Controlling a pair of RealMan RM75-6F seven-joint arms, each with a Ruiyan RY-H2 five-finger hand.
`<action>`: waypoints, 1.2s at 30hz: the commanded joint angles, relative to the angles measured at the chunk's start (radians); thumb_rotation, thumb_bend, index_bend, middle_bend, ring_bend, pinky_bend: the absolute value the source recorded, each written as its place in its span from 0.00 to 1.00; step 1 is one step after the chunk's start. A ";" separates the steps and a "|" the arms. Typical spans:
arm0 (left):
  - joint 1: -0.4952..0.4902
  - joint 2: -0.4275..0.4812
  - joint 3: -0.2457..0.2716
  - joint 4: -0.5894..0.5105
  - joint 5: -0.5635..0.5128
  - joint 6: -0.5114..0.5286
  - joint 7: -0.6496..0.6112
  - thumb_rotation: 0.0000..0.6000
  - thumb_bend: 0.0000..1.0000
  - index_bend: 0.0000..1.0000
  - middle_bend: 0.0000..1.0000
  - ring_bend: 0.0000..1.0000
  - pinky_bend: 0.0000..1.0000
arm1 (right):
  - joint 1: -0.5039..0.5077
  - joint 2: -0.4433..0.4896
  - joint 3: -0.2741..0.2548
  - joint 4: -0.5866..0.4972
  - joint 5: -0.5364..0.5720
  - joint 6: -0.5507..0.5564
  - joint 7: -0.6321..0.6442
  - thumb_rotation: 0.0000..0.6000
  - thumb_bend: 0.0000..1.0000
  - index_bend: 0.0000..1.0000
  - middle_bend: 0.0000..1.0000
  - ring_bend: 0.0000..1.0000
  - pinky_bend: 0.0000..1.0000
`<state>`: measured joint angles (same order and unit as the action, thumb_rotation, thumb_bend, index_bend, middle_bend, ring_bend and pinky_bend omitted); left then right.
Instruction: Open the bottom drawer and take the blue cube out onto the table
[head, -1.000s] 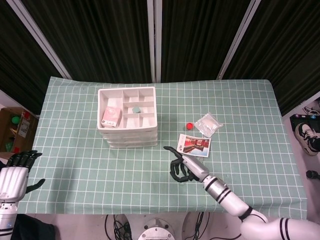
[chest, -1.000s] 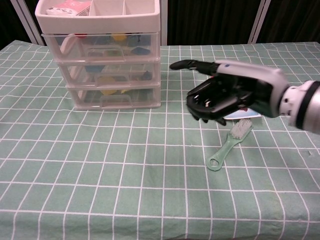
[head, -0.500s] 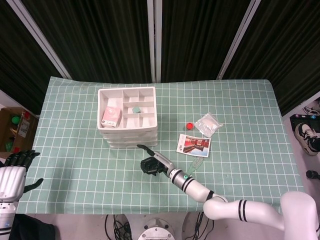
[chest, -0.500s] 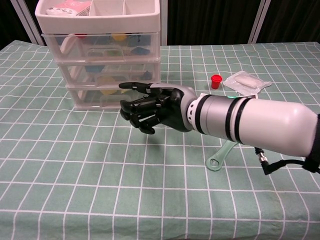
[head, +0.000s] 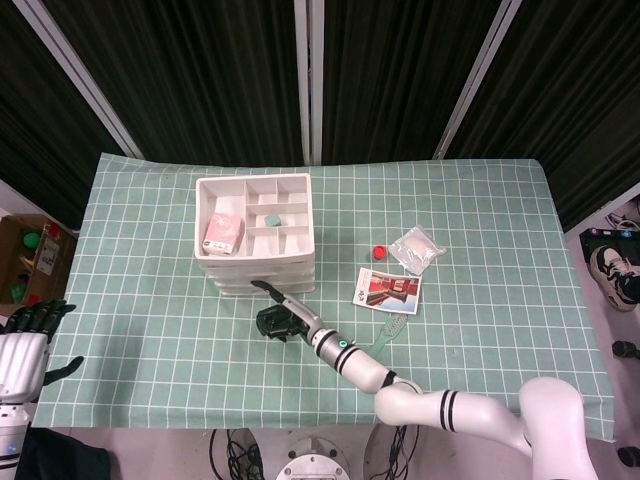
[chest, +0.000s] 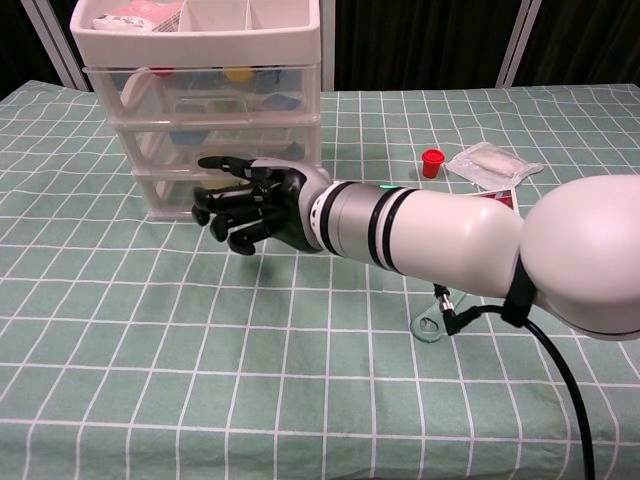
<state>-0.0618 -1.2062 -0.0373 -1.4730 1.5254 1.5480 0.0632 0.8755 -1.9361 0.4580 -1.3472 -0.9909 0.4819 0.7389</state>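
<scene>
Right hand (head: 277, 321), black, left of centre in the head view, just in front of the white drawer unit (head: 256, 232), fingers spread and gripping nothing. Hard to tell from above whether fingertips touch the unit's front. Left hand (head: 27, 340) cut off at the lower left edge, off the green checked surface (head: 150, 330), fingers apart, holding nothing. Top tray of the unit holding a pink box (head: 224, 230) and a small teal block (head: 272, 219). To the right of centre, a red cap (head: 379, 250), a clear packet (head: 416, 248), a printed card (head: 388, 288), and a green brush (head: 391, 331) partly covered by the arm.

Chest view: right hand (chest: 250, 205) left of centre, fingers splayed, level with the bottom drawer (chest: 185, 192) and overlapping its front; contact unclear. Bottom drawer shut, much of it hidden behind the hand. Coloured shapes blurred behind the translucent fronts; blue cube not clearly made out. Brush almost wholly hidden beneath the forearm. Left hand out of this view.
</scene>
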 joint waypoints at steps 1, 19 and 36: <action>0.000 -0.001 0.000 0.003 -0.002 -0.002 -0.003 1.00 0.05 0.24 0.20 0.18 0.20 | 0.004 -0.007 0.006 0.013 0.007 0.001 -0.007 1.00 0.53 0.00 0.66 0.69 0.84; 0.000 0.003 -0.003 0.001 -0.007 -0.005 0.000 1.00 0.05 0.24 0.20 0.18 0.20 | 0.044 -0.055 0.046 0.106 0.009 -0.039 -0.020 1.00 0.61 0.17 0.67 0.69 0.84; 0.000 0.004 -0.001 -0.005 0.000 -0.003 0.005 1.00 0.05 0.24 0.21 0.18 0.20 | -0.033 -0.006 -0.006 0.005 -0.047 -0.026 -0.029 1.00 0.61 0.22 0.66 0.69 0.84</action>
<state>-0.0619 -1.2024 -0.0378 -1.4778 1.5256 1.5449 0.0685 0.8515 -1.9490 0.4595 -1.3303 -1.0304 0.4542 0.7093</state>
